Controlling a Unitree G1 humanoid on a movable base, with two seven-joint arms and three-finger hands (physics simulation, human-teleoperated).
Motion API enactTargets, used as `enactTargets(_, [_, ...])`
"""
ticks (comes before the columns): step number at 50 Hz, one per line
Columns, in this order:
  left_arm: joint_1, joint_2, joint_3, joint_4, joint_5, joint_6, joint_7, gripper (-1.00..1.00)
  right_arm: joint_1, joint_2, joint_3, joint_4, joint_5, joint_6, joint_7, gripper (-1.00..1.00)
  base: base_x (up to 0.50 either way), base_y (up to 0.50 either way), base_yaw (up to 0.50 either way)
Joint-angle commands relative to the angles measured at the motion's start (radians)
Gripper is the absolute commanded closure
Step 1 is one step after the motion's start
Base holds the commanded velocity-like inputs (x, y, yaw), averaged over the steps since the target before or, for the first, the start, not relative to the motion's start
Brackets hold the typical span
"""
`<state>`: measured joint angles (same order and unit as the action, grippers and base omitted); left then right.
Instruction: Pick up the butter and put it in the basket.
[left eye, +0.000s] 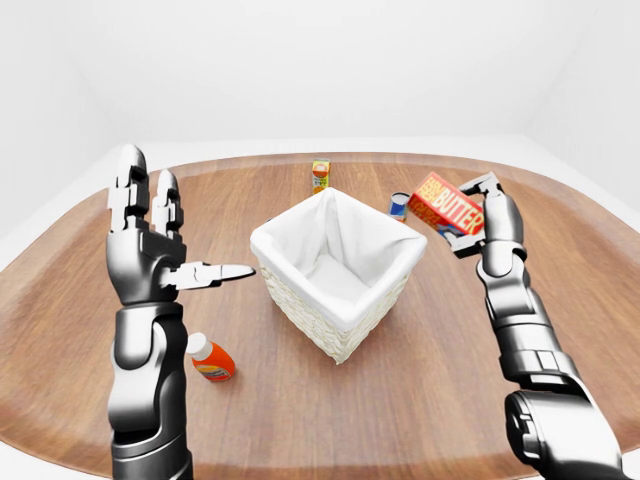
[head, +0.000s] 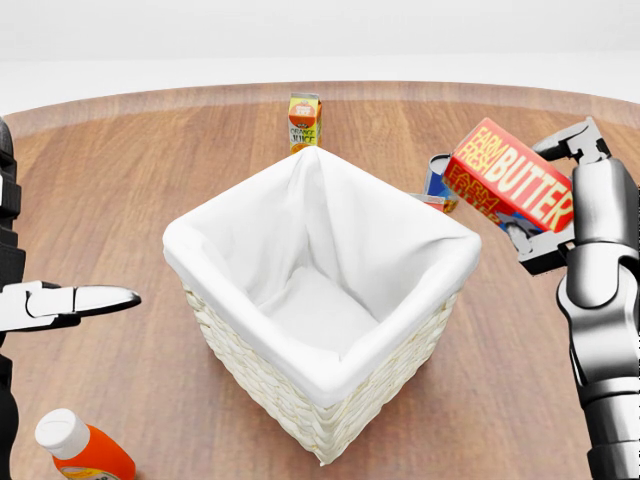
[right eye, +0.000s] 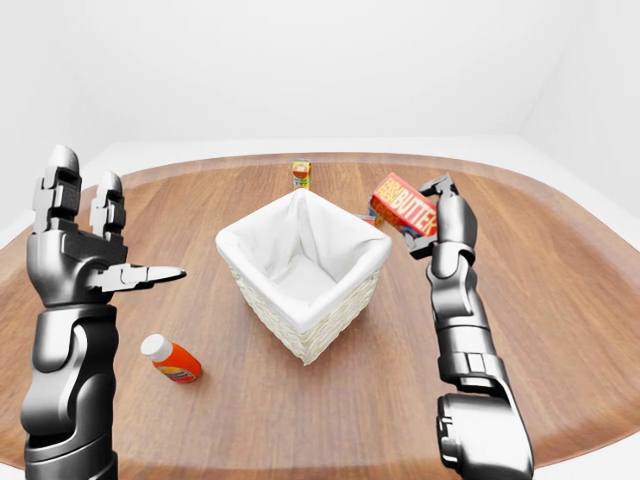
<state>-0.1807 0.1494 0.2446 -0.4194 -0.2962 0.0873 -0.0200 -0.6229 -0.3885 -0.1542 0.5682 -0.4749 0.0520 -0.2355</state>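
Note:
The butter (head: 510, 174) is a red and orange box with white lettering. My right hand (head: 560, 200) is shut on it and holds it tilted in the air, just right of the basket's right corner. The basket (head: 320, 300) is a woven white basket with a white cloth lining and stands in the middle of the round wooden table (left eye: 450, 400); nothing shows inside it. My left hand (left eye: 160, 235) is open and empty, raised at the left of the basket with its fingers up and its thumb pointing towards it.
An orange juice carton (head: 304, 121) stands above the basket in the head view. A blue and white can (head: 437, 183) stands behind the butter. An orange bottle with a white cap (left eye: 210, 358) lies at the lower left, below my left hand.

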Motion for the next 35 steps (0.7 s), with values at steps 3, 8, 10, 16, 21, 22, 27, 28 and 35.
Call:
enactTargets(3, [0.009,0.004,0.01,0.008,-0.008,0.0,-0.004,-1.0,0.001,0.053,0.007,-0.289,-0.036,0.035,0.106,1.0,0.0,0.0,0.0])
enactTargets(8, [0.012,0.003,0.012,0.004,-0.014,0.0,-0.003,-1.0,0.01,0.085,0.024,-0.418,-0.065,0.035,0.21,1.0,0.0,0.0,0.0])
enactTargets(10, [0.014,0.002,0.01,0.007,-0.012,0.0,-0.004,-1.0,0.007,0.096,0.041,-0.481,-0.09,0.035,0.274,1.0,0.0,0.0,0.0])
enactTargets(16, [0.025,-0.004,0.005,-0.002,-0.012,0.0,-0.008,-1.0,-0.008,0.136,0.093,-0.592,-0.188,0.035,0.43,1.0,0.0,0.0,0.0])
enactTargets(21, [0.036,-0.006,0.013,-0.002,-0.017,0.0,-0.015,-1.0,-0.076,0.191,0.144,-0.605,-0.292,0.035,0.552,1.0,0.0,0.0,0.0])
enactTargets(22, [0.038,-0.006,0.014,-0.002,-0.018,0.0,-0.017,-1.0,-0.089,0.195,0.149,-0.592,-0.315,0.035,0.556,1.0,0.0,0.0,0.0])
enactTargets(27, [0.053,-0.004,0.029,-0.004,-0.03,0.0,-0.025,-1.0,-0.17,0.226,0.179,-0.478,-0.428,0.035,0.541,1.0,0.0,0.0,0.0])
enactTargets(28, [0.055,-0.003,0.036,0.0,-0.035,0.0,-0.027,-1.0,-0.216,0.209,0.215,-0.392,-0.519,-0.029,0.475,1.0,0.0,0.0,0.0])
enactTargets(35, [0.066,-0.001,0.049,0.007,-0.05,0.0,-0.032,-1.0,-0.237,0.258,0.254,-0.283,-0.703,-0.139,0.378,1.0,0.0,0.0,0.0])
